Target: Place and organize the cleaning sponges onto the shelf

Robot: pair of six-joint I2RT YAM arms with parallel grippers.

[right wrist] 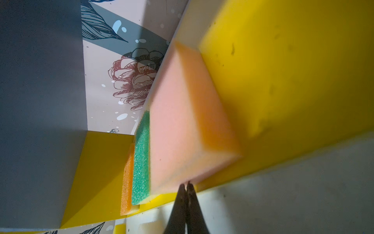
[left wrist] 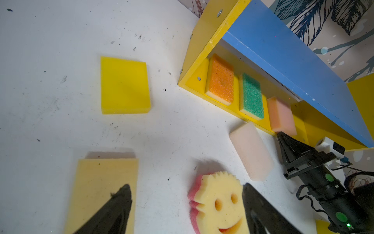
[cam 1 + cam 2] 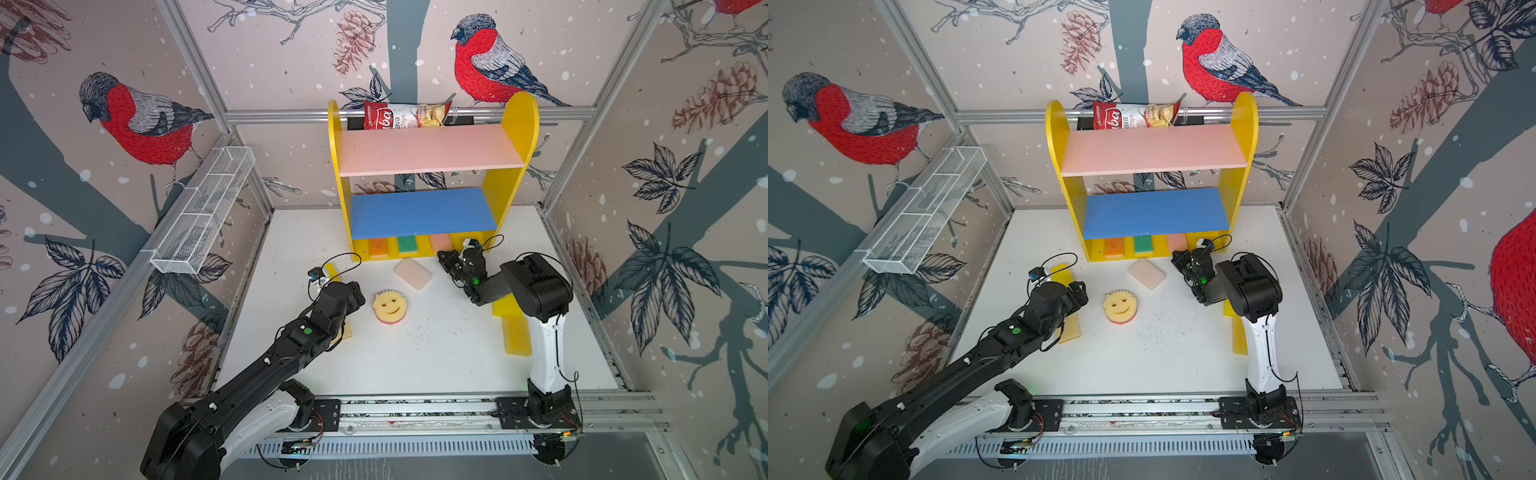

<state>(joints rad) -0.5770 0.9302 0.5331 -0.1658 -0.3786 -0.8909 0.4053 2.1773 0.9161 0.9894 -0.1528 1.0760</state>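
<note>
The shelf (image 3: 521,124) stands at the back. On its yellow base lie an orange sponge (image 3: 378,247), a green sponge (image 3: 406,244) and a salmon sponge (image 3: 438,241). My right gripper (image 1: 186,183) is shut and empty, its tips against the salmon sponge's (image 1: 178,121) front edge. On the table lie a cream sponge (image 3: 413,273), the smiley sponge (image 3: 390,306), a bright yellow sponge (image 2: 124,85), a pale yellow sponge (image 2: 101,186) and yellow sponges (image 3: 515,332) partly under the right arm. My left gripper (image 2: 186,193) is open and empty, between the pale yellow sponge and the smiley sponge (image 2: 218,200).
A red-and-white chips bag (image 3: 405,115) rests behind the pink board. A white wire-mesh basket (image 3: 203,212) hangs on the left wall. Metal frame rails (image 3: 415,409) bound the table's front edge, and patterned walls close the other sides.
</note>
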